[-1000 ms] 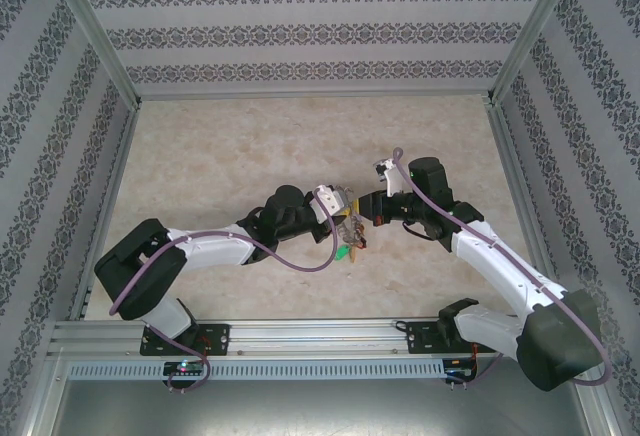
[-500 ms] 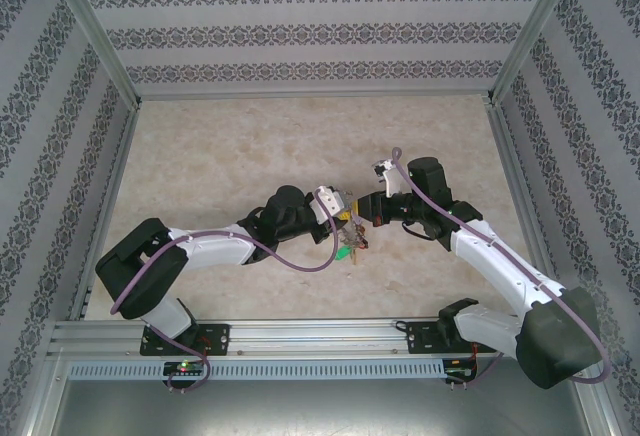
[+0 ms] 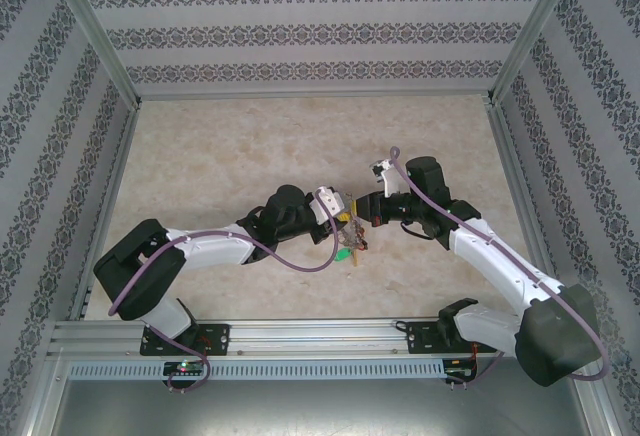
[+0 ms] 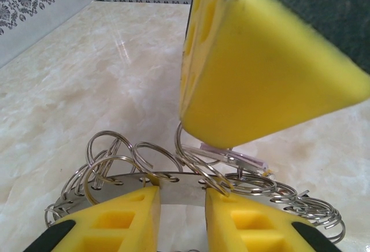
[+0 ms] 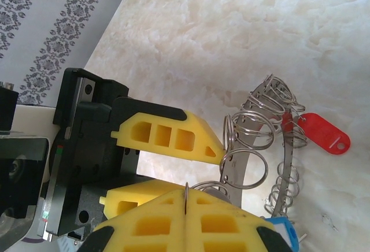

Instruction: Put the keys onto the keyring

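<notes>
The keyring is a flat grey metal band fringed with wire loops, held up above the middle of the table. My left gripper is open, its yellow fingertips just short of the band's edge with bare table showing between them. My right gripper is shut on one thin wire loop of the keyring. Its yellow finger hangs over the ring, with a lilac key under it. A red key and a blue key hang at the ring's far side. A green key hangs from the ring.
The two grippers meet tip to tip at the table's middle. Patterned walls with metal posts enclose the marble-look table. A metal rail runs along the near edge by the arm bases.
My left gripper's jaws have parted from shut to open at the ring's edge. The right gripper has stayed shut and shifted slightly toward the left arm.
</notes>
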Controlling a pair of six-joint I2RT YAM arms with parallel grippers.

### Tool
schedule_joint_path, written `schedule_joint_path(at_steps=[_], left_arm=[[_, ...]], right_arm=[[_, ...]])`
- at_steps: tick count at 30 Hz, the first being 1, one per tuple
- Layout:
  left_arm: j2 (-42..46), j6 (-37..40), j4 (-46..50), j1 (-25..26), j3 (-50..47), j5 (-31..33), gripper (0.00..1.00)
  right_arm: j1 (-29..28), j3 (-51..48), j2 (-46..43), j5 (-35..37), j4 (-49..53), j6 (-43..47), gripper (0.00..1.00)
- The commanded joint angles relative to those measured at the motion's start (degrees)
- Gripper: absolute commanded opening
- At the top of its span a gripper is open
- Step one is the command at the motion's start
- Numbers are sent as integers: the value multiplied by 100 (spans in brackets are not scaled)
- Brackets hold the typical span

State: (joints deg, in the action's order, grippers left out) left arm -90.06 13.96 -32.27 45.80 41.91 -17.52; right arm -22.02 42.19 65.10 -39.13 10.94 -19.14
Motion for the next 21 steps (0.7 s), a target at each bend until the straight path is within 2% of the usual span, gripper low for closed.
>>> schedule_joint_path(at_steps=[1,14,21], left_arm=[[222,84,62,49,164,-46,27],[719,-31,122,45,-336,318,32],[982,-188,313,65,-439,192,32]], right_arm=[[-83,208,-15,-225,-118,78,0],[-84,262,-33,-10,-115,83,0],[-79,287,-6,-41,-142,85,0]])
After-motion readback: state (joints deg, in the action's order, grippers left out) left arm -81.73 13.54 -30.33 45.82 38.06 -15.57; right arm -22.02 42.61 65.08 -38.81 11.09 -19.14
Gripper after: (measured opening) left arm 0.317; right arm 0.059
